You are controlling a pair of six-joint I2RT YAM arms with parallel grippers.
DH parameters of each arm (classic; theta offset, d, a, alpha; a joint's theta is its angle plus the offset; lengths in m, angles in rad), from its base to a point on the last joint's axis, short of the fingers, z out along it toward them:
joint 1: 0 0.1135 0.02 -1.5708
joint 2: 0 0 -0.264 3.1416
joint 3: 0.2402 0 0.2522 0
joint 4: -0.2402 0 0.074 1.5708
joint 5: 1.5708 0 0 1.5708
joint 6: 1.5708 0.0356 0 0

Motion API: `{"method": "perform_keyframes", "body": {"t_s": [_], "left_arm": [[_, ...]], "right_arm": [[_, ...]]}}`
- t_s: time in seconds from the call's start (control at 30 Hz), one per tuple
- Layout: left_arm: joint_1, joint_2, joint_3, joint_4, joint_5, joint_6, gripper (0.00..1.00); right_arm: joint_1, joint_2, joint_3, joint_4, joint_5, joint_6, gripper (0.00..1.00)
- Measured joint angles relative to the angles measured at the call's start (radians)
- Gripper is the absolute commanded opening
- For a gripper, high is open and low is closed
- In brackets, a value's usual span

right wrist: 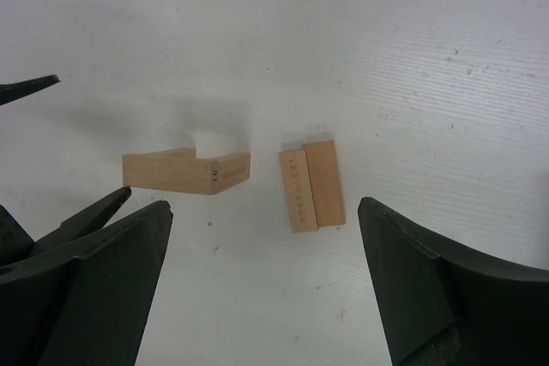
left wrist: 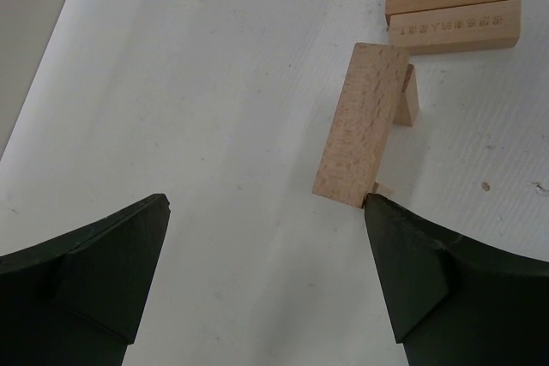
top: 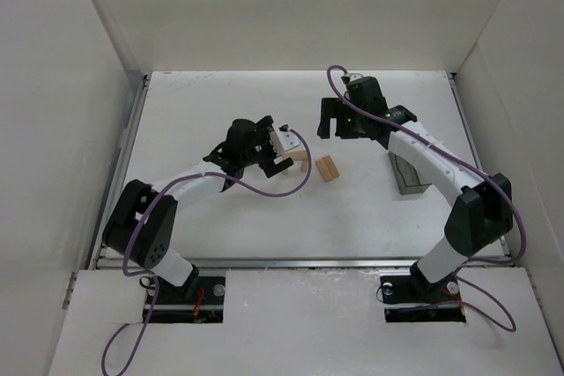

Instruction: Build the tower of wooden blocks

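1. My left gripper (left wrist: 264,203) is released. Its jaws stand wide apart, with only the bare white table (left wrist: 197,83) between them.
2. The tip of its right finger (left wrist: 429,272) is just beside the near corner of a thin, light tan rectangular wooden plank (left wrist: 362,122). I cannot tell whether the two touch.
3. That level plank rests with its two ends propped on two more tan wooden planks (left wrist: 408,96), which stand upright underneath.
4. Just beyond those three lies a pair of tan wooden planks (left wrist: 452,8), flat, with their long sides touching. The pair sits near the propped pieces but apart from them.
5. From above, all five pieces sit near the middle of the table, between my two grippers. No plank is stacked higher than that one propped plank.
6. My right gripper (right wrist: 263,205) is also released. It hangs over the table with jaws spread and nothing between them, and the planks lie below it.
7. A small grey translucent rectangular bin (top: 407,173) stands beside my right arm, well apart from the planks.
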Motion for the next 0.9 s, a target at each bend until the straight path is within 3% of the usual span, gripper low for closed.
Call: {"method": "perform_keyframes", "body": {"t_s": [0.9], "left_arm": [[0.006,-0.026,0.005,-0.056,0.064,0.016,0.96]], "right_arm": [[-0.001,0.023,0.024,-0.01,-0.004,-0.006,0.94]]}}
